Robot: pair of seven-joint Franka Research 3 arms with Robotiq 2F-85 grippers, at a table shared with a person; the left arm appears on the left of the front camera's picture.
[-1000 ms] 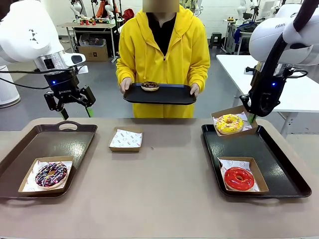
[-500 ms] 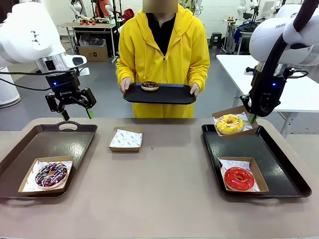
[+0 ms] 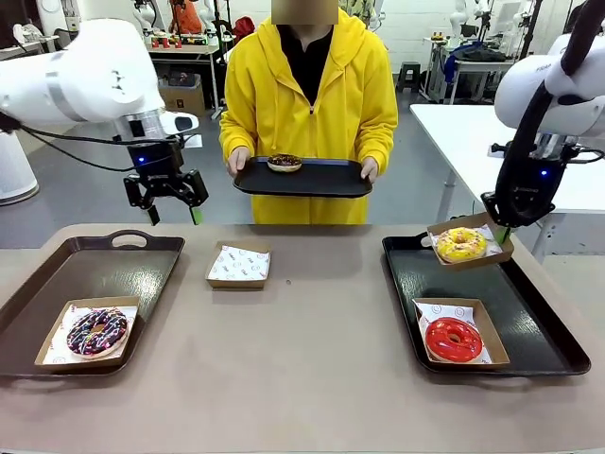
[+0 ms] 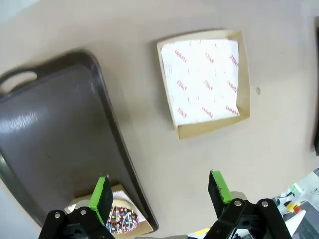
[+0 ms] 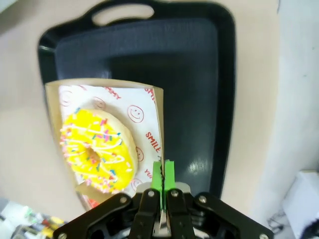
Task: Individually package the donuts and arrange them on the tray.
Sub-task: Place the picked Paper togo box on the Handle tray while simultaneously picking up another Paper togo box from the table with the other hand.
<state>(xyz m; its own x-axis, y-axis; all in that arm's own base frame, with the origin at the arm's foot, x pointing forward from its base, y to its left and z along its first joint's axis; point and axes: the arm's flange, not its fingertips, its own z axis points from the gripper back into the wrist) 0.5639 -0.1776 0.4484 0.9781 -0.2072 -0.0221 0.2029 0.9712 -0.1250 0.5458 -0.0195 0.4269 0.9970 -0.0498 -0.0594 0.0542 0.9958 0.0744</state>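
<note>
My right hand point(image 5: 163, 172) is pinching one wall of the box point(image 3: 475, 261) holding the yellow donut point(image 3: 460, 243), above the right tray point(image 3: 539, 322), at its far edge. Risk: thin cardboard slipping or sagging, donut sliding out. My left hand point(image 3: 173, 215) is hanging released.

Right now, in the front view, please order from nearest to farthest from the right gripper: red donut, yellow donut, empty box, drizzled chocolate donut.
1. Yellow donut, in the carried box pinched by the right gripper.
2. Red donut, right tray, near side.
3. Empty box, middle of the table.
4. Drizzled chocolate donut, left tray.
</note>
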